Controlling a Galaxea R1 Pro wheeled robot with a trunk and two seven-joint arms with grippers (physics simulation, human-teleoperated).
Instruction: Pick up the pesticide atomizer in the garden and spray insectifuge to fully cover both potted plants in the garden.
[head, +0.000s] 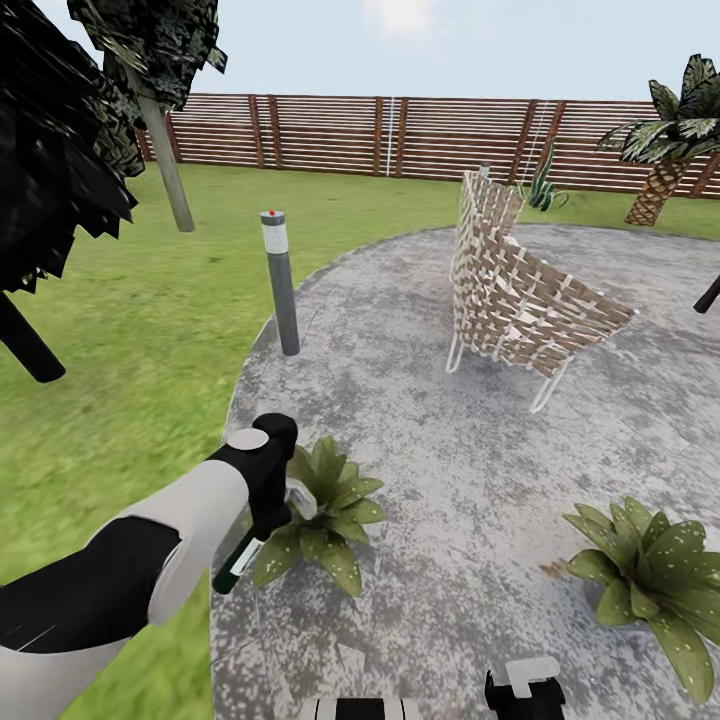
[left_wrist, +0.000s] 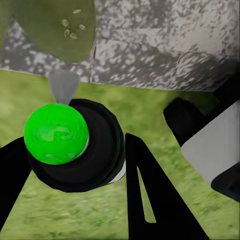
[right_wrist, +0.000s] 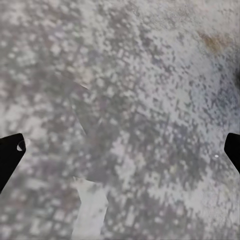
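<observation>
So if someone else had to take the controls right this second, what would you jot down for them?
Left gripper: jaws shut on the pesticide atomizer, held beside the near-left potted plant at the patio edge.
Right gripper: jaws open, holding nothing, hanging over bare paving.
Second potted plant sits at the right on the patio.
Done: atomizer picked up and brought to the first plant.
Left: cover this plant with spray; the right one is already speckled with it. Spray droplets can be seen on the leaves, but how much is done cannot be told.

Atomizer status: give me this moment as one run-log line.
left end effector: shut on pesticide atomizer | atomizer: beside near potted plant at patio edge | right end effector: open, over patio | second potted plant: right
</observation>
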